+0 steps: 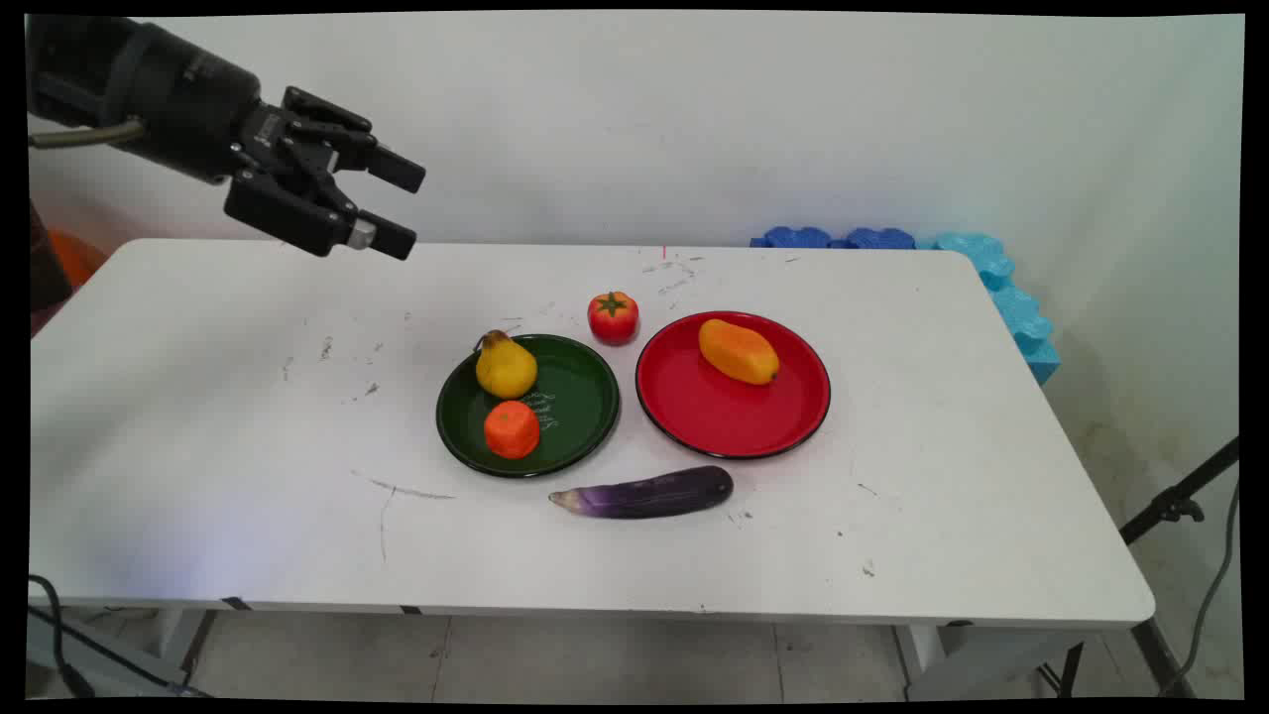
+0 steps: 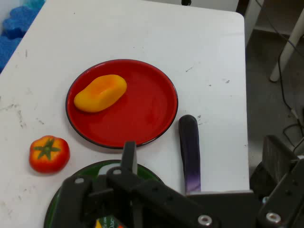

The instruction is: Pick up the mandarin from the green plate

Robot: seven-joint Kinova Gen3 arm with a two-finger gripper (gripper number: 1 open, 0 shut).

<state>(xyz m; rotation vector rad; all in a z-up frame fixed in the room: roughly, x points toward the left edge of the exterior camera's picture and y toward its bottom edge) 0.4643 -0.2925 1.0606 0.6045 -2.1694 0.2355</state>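
Black two-finger gripper [image 1: 397, 206] raised above table's far left, fingers spread wide, holding nothing. Nearest: yellow toy pear [image 1: 506, 366] on dark green plate [image 1: 580, 397]. Well apart.

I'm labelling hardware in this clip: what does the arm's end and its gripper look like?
The visible end of the arm is a black cylindrical wrist section. A greyish cable leaves it on the left. The gripper is black, with exposed linkage bars and silver screws, and two blocky black fingers; the lower one has a silver metal part near its tip.
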